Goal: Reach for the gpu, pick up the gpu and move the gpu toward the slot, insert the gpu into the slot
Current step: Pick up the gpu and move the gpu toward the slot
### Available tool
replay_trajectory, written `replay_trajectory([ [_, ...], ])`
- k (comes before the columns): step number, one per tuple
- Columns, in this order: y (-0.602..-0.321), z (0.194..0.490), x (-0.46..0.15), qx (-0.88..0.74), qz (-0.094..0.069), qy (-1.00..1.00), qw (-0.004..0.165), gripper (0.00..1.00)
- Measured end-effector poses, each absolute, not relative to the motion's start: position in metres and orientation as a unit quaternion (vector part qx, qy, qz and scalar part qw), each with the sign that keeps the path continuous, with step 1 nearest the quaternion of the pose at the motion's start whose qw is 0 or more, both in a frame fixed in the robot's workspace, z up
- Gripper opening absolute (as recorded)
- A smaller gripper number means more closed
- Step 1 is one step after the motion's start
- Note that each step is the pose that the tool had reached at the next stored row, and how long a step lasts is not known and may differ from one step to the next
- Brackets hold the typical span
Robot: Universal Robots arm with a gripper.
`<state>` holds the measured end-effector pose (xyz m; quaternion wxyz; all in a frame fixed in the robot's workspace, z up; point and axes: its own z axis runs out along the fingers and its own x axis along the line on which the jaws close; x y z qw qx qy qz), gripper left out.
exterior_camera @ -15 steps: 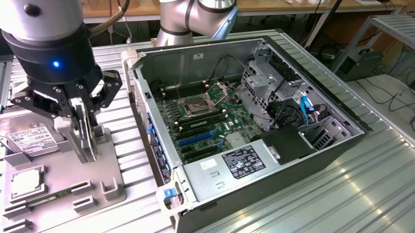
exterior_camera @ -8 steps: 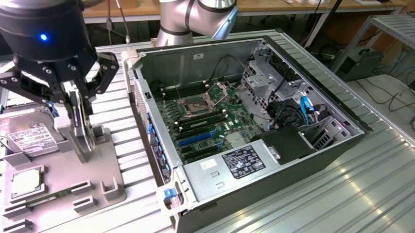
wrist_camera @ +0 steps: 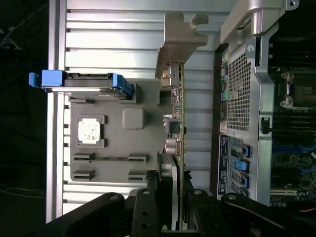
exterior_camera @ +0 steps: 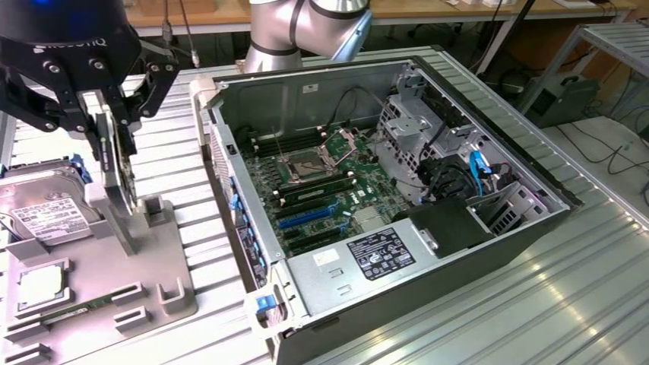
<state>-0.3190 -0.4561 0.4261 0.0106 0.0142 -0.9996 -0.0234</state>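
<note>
The gpu (exterior_camera: 120, 179) hangs on edge from my gripper above the grey holder tray (exterior_camera: 163, 266) at the exterior view's left. It is a thin dark card. In the wrist view the gpu (wrist_camera: 178, 123) shows edge-on, with its silver bracket (wrist_camera: 180, 44) at the far end. My gripper (exterior_camera: 109, 133) has come down over the card's upper edge, with one black finger on each side. My gripper (wrist_camera: 174, 217) looks shut on the card and its heatsink. The card is clear of the tray. The motherboard's blue expansion slots (exterior_camera: 309, 217) lie inside the open computer case (exterior_camera: 487, 228).
The tray carries a silver labelled hard drive (exterior_camera: 45, 201) with blue rails, a processor chip (exterior_camera: 41, 283) and a green memory stick (exterior_camera: 76, 308). The case's perforated rear wall (wrist_camera: 237, 89) stands close beside the card. A ribbed metal table (exterior_camera: 568, 289) lies underneath.
</note>
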Motion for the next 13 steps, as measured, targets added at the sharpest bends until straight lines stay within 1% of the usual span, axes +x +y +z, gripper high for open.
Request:
replay_trajectory([
  [4,-0.456,0.426,-0.318,0.014,-0.023,-1.0,0.008,0.28],
  [6,-0.456,0.426,-0.317,0.015,-0.023,-1.0,0.001,0.28],
  [10,-0.456,0.426,-0.313,0.015,-0.023,-0.999,-0.02,0.28],
  [13,-0.456,0.426,-0.309,0.015,-0.024,-0.999,-0.022,0.28],
])
